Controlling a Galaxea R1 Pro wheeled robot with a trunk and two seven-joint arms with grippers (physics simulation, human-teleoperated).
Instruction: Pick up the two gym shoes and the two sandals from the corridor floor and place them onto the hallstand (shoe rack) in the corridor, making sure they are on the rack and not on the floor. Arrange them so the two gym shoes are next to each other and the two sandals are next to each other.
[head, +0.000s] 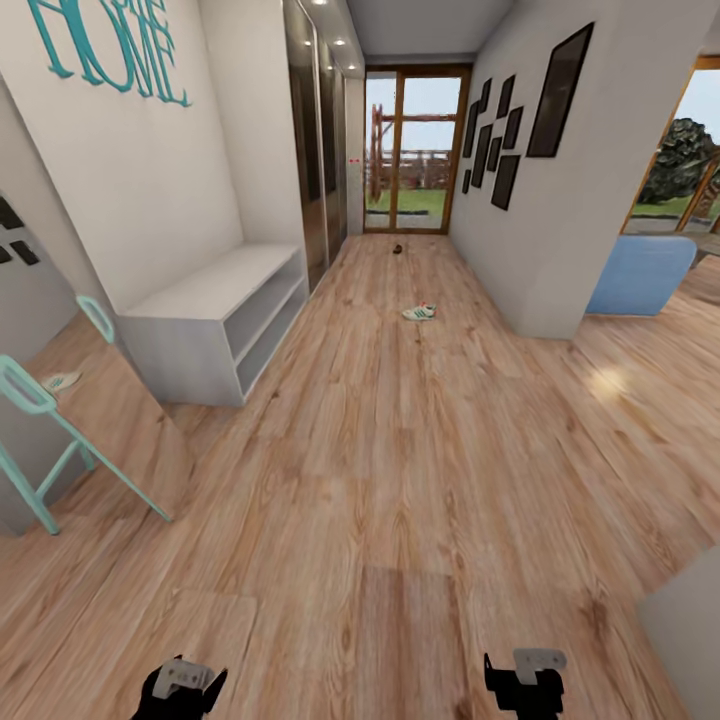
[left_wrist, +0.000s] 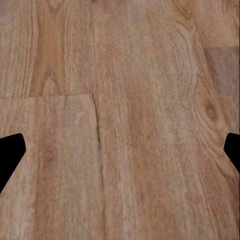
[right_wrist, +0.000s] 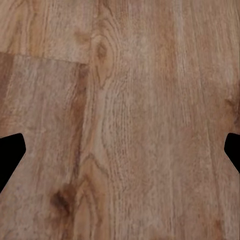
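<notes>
A: Where do things stand?
B: Approach step, I'd say. One gym shoe (head: 419, 312) lies on the corridor floor (head: 400, 470) ahead, past the white bench (head: 215, 325); something small and dark (head: 398, 249) sits near the glass door (head: 418, 150).
A: Claws?
B: Left gripper (left_wrist: 120, 155) and right gripper (right_wrist: 120, 155) are both spread, empty. Next: drive closer.

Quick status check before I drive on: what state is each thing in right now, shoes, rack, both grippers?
Gym shoe: on the floor, mid-corridor, apart from the rack.
Dark item: on the floor near the glass door; too small to identify.
Rack: both tiers and top bare.
Left gripper: open, holding nothing.
Right gripper: open, holding nothing.
</notes>
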